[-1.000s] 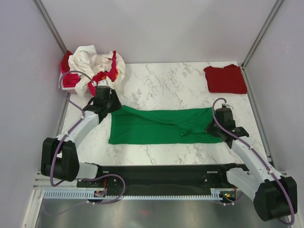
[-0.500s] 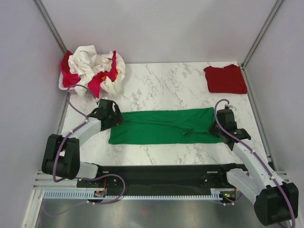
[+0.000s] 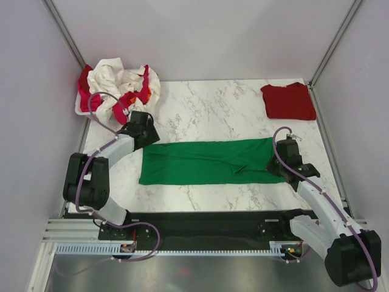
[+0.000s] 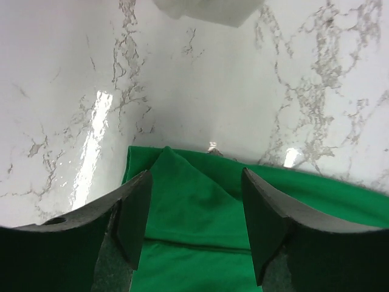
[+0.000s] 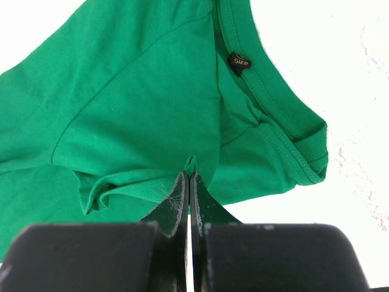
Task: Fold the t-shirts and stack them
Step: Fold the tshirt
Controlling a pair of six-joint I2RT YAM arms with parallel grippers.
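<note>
The bright green t-shirt (image 3: 206, 161) lies on the marble table as a long folded band. My left gripper (image 3: 146, 135) is open just above the band's far left corner, its jaws wide apart and empty; the green cloth (image 4: 200, 213) shows between them in the left wrist view (image 4: 196, 176). My right gripper (image 3: 276, 163) is shut on a pinch of the shirt's right end near the collar (image 5: 189, 176). The dark red t-shirt (image 3: 289, 101) lies folded at the far right. The cream-white and pinkish red t-shirts (image 3: 118, 85) are heaped at the far left.
The heap sits on a white basket (image 3: 81, 108) in the far left corner; a white edge (image 4: 206, 9) shows at the top of the left wrist view. Grey walls close the table on three sides. A size label (image 5: 239, 61) marks the collar.
My left gripper dipped to the shirt's left end, then drew back toward the far side, open. The green shirt's rumpled right half looks about the same. My right gripper stayed clamped.
</note>
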